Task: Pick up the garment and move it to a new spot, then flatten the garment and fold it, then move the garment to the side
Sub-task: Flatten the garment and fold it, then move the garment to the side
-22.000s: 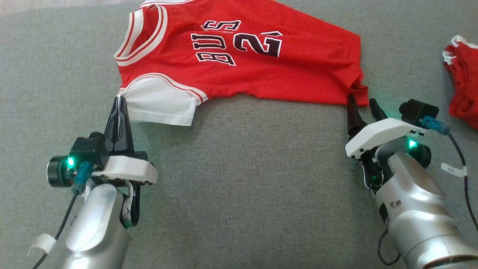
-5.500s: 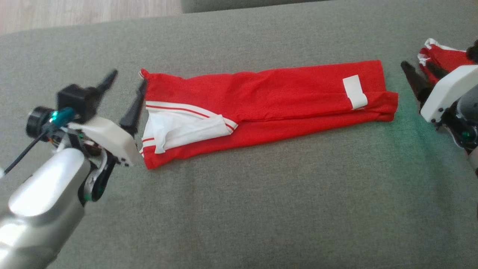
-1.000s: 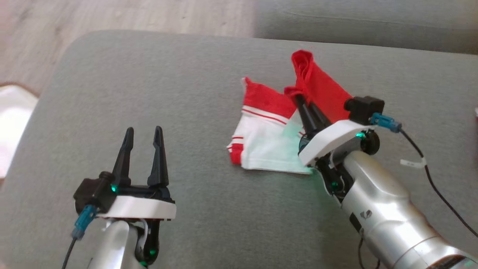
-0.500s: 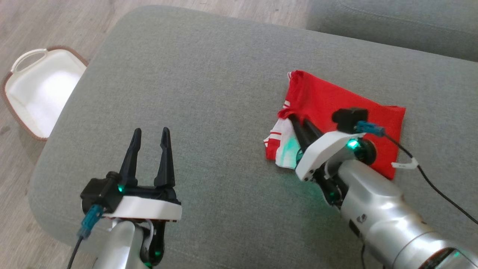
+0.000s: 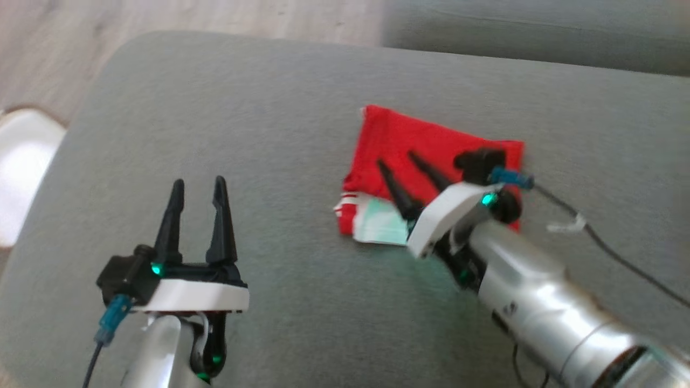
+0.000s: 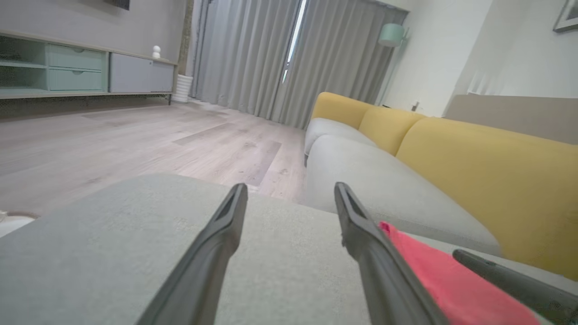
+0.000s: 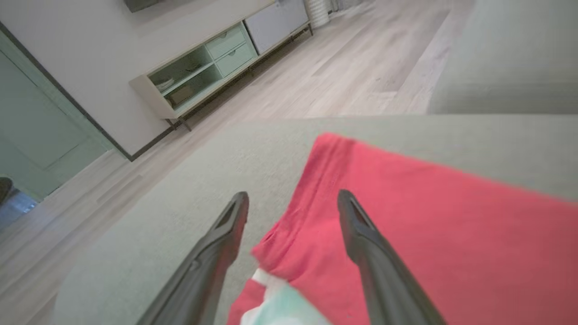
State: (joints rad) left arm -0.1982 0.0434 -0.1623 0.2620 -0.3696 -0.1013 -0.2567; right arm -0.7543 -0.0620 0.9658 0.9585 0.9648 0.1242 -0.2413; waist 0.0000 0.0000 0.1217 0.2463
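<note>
Evidently the fold is done, we judge: our right gripper (image 5: 396,158) hovers over the folded red jersey (image 5: 399,132), jaws spread and gripping nothing, so it lies flat on the grey sofa cushion (image 5: 242,97). Our left gripper (image 5: 199,181) hangs well apart, jaws likewise wide and empty, leaving room for the sideways move.

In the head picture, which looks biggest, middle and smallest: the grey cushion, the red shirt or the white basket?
Biggest: grey cushion.
Middle: red shirt.
Smallest as seen: white basket, but the picture's edge cuts it off, so unsure.
</note>
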